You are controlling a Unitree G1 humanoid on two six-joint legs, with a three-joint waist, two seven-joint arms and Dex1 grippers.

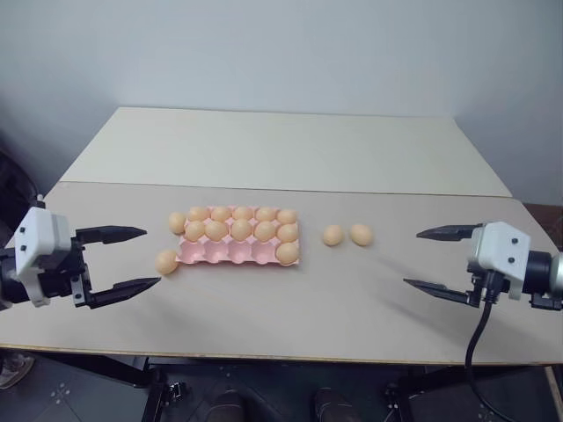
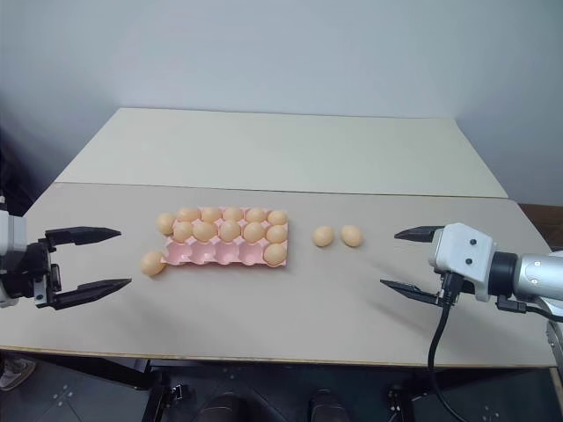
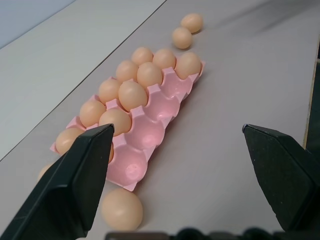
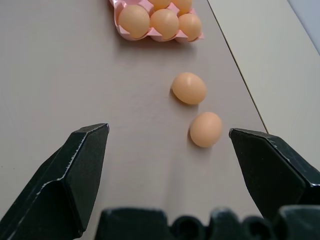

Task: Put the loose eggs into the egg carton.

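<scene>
I see the flat pink moulded egg carton point(image 1: 237, 252) mid-worktop, four near-row cups bare. Smooth orange-tan loose eggs: two point(image 1: 346, 235) toward the right edge, two point(image 1: 167, 261) at its left end. Left gripper point(image 1: 126, 260) and right gripper point(image 1: 438, 261) released, empty.

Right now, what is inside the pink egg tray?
The flat pink moulded egg tray holds eleven smooth orange-tan eggs: the back and middle rows are full, plus one front cup at its right end. Four front cups are empty. The cup bottoms under the eggs are hidden.
</scene>
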